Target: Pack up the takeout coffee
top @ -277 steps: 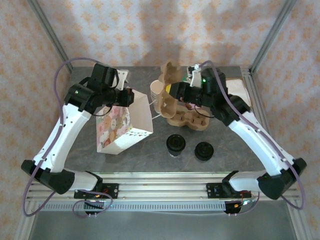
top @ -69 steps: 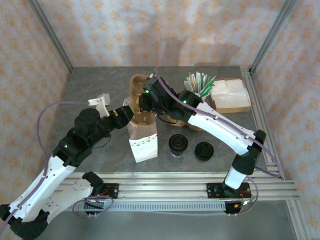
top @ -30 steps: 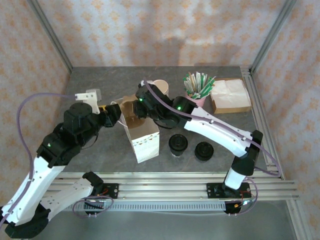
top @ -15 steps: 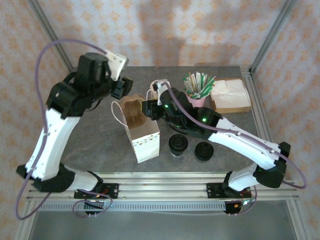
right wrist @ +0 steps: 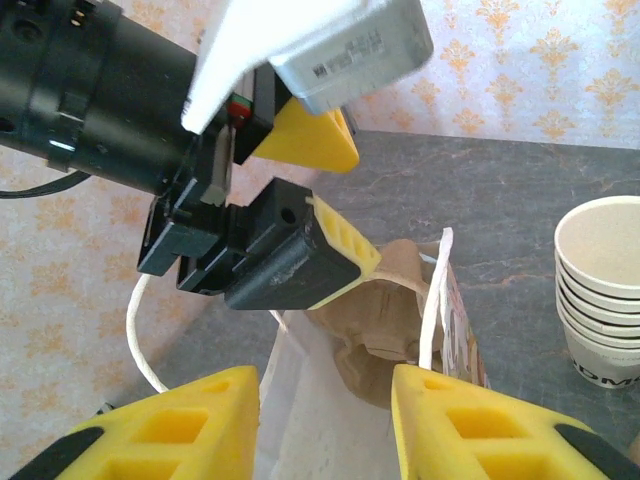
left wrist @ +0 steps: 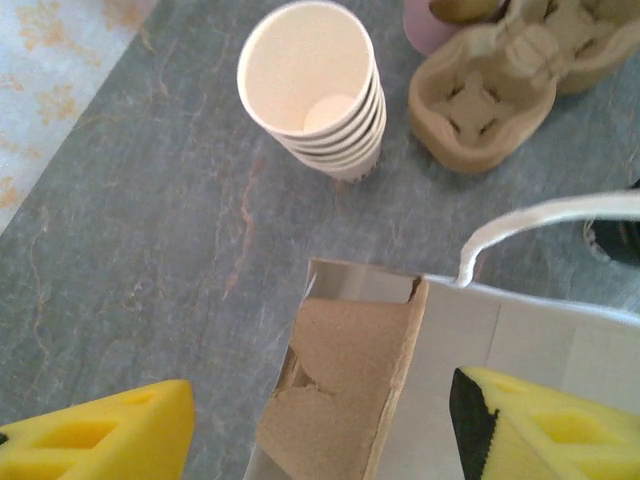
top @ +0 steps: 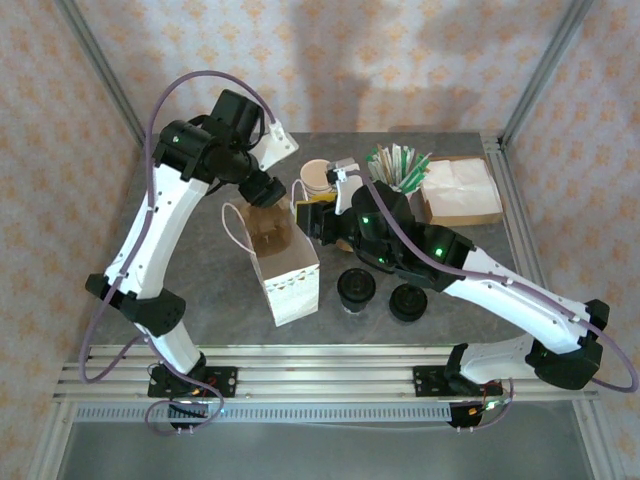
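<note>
The takeout coffee, a beige cup with a black lid, stands on the table right of the white paper bag. The bag stands upright and open, with a brown cardboard cup carrier inside it. In the left wrist view my left gripper is open above the bag's far end, its yellow fingers either side of the carrier. My right gripper is open over the bag's mouth, near its white handle, empty. The left gripper and right gripper sit close together.
A low stack of black lids lies right of the coffee. Lidless beige cups are stacked behind the bag, beside a pink cup of stirrers and napkins. Another cardboard carrier lies on the table.
The left arm rose from the bag's left side and swung to its far end. The right gripper drew back out of the bag towards the right. Both grippers opened wider.
</note>
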Motion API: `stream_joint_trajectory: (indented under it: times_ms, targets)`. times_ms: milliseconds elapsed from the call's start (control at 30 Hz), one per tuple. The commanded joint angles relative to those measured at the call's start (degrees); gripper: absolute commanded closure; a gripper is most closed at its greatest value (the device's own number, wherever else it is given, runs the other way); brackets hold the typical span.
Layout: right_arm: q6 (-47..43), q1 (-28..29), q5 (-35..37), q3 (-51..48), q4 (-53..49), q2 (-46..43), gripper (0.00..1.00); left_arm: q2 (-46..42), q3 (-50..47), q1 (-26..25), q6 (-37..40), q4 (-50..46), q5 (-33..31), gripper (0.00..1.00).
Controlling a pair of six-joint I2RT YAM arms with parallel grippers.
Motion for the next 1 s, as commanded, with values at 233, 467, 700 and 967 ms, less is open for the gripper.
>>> stream_joint_trajectory:
  times_ms: [233, 467, 700, 967]
  targets:
    - [-1.6, 0.1, -0.8, 1.7, -3.3, 1.3, 0.61, 1.3, -2.5, 2.4, 6.4, -4.6, 2.1, 0.41]
    - [-1.8, 0.1, -1.1, 2.2, -3.4, 2.3, 0.6, 2.3, -3.4, 2.4, 7.2, -4.8, 2.5, 0.47]
    - [-2.0, 0.1, -1.3, 2.2, -3.3, 2.7, 0.6, 2.3, -4.6, 2.5, 8.1, -5.0, 4.0, 0.61]
    - [-2.4, 0.1, -1.1, 2.2, -3.4, 2.4, 0.6, 2.1, -4.5, 2.7, 8.8, -5.2, 5.9, 0.8]
